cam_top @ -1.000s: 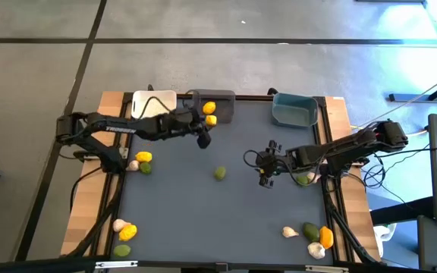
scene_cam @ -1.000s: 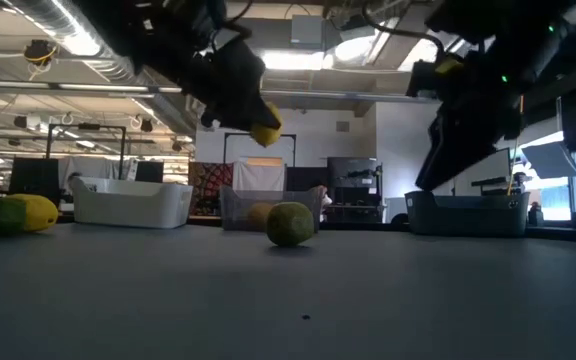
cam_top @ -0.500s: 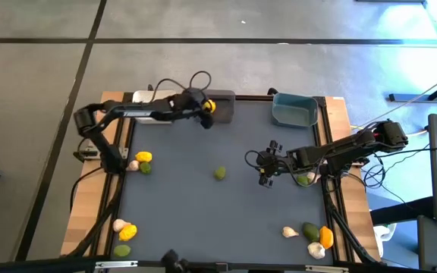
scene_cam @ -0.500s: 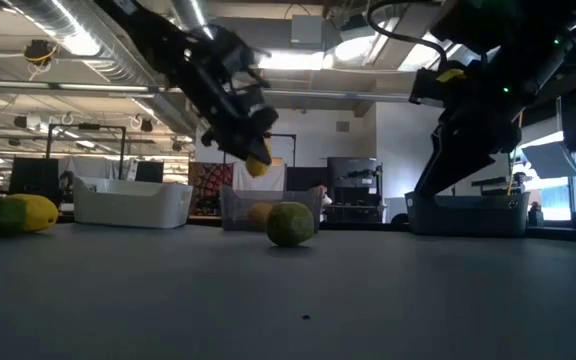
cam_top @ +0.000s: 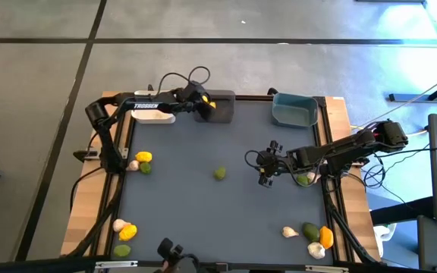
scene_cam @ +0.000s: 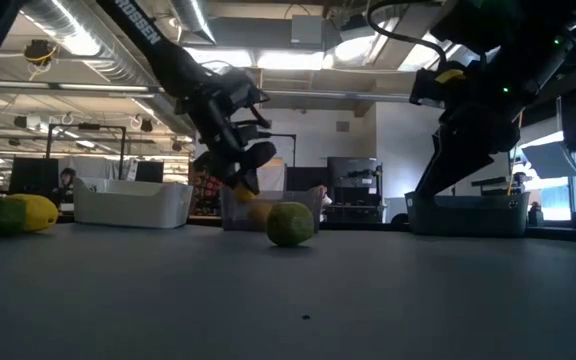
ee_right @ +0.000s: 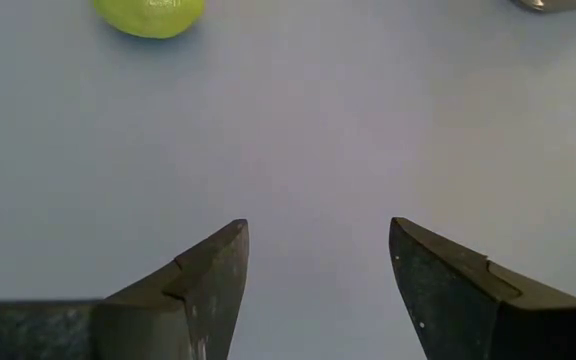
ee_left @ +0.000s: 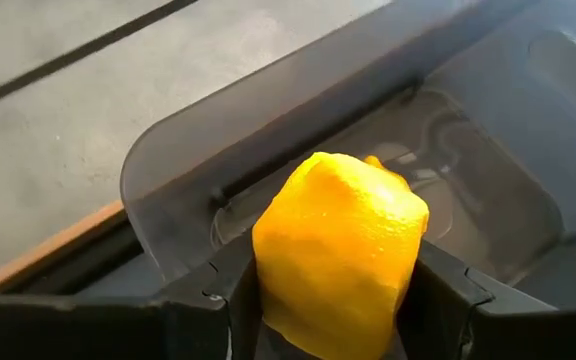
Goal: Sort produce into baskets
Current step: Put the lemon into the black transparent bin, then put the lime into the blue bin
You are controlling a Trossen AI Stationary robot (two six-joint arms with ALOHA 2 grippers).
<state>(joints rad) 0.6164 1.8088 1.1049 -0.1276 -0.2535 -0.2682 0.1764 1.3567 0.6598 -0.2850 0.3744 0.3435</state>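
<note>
Lemon [ee_left: 338, 250] in your left tool [ee_left: 333, 300], clamped between both fingers: a bright yellow, lumpy-skinned fruit with a blunt, faceted shape, held over the dark grey basket [ee_left: 218, 150] at the desk's far edge. From overhead you see the left tool [cam_top: 203, 106] reaching across the white basket [cam_top: 144, 99] to the grey one [cam_top: 224, 112], the yellow fruit [cam_top: 212, 105] showing at its tip. A second yellowish fruit [scene_cam: 259, 213] shows through the grey basket's wall in the low view. The teal-blue basket [cam_top: 293, 111] stands further along the same edge.

Your right tool [cam_top: 265, 167] hangs over the desk [cam_top: 203, 212] right of centre, fingers [ee_right: 198, 290] spread apart with nothing between them. A green lime [cam_top: 220, 174] lies loose mid-desk, just beside it.

Look along the desk's left side: a lemon [cam_top: 143, 157], a lime [cam_top: 146, 168] and a whitish garlic bulb [cam_top: 133, 164] cluster together, and another such trio sits at the near left corner [cam_top: 124, 233]. Near the right corner lie a garlic bulb [cam_top: 289, 232], a lime [cam_top: 310, 229], an orange-yellow fruit [cam_top: 326, 237] and one more bulb [cam_top: 316, 249]. Another lime [cam_top: 304, 179] rests under the right arm.
</note>
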